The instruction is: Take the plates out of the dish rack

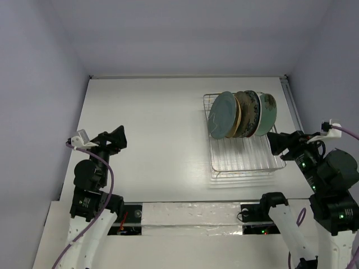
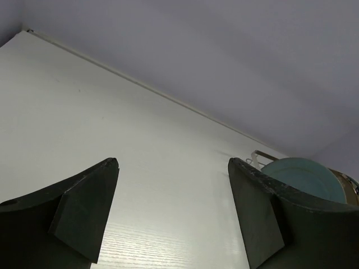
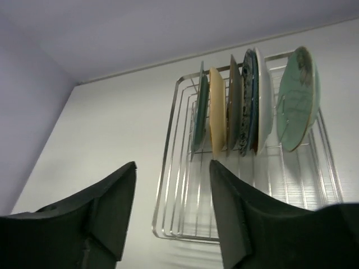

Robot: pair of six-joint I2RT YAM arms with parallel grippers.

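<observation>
- Overhead view: the dish rack (image 1: 244,163) is sitting on the right side of the white desk (image 1: 151,123). The plates (image 1: 241,114) are standing on edge in its far half, overlapping one another.
- Left wrist view: the left jaws are hanging wide apart and gripping nothing. The teal plate (image 2: 303,175) is showing, behind one finger.
- Right wrist view: the right jaws are gaping, also gripping nothing, and facing the rack. The plates are appearing edge-on here, with the pale green plate (image 3: 297,101) tilting slightly apart from the others, a gap not evident overhead.
</observation>
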